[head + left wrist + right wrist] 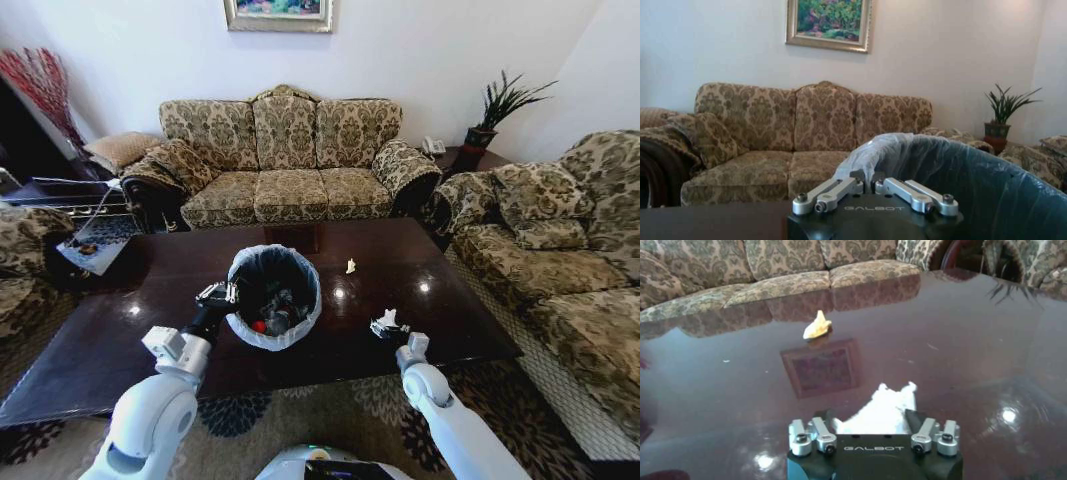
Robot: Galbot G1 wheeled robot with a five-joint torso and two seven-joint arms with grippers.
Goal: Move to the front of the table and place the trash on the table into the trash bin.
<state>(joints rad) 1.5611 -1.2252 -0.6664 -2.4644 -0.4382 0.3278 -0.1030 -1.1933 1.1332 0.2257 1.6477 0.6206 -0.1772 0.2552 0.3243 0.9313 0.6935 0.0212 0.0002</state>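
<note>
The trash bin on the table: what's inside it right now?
The trash bin holds a pile of dark, grey and red items at its black bottom; they cannot be told apart. The left gripper is clamped on its lined rim. The near wall hides part of the floor.

White arms, black-and-silver grippers

We saw 2 rounded white arms; the left gripper [867,186] and right gripper [873,426] each had a black body lettered GALBOT, with silver linkages and dark screws.
</note>
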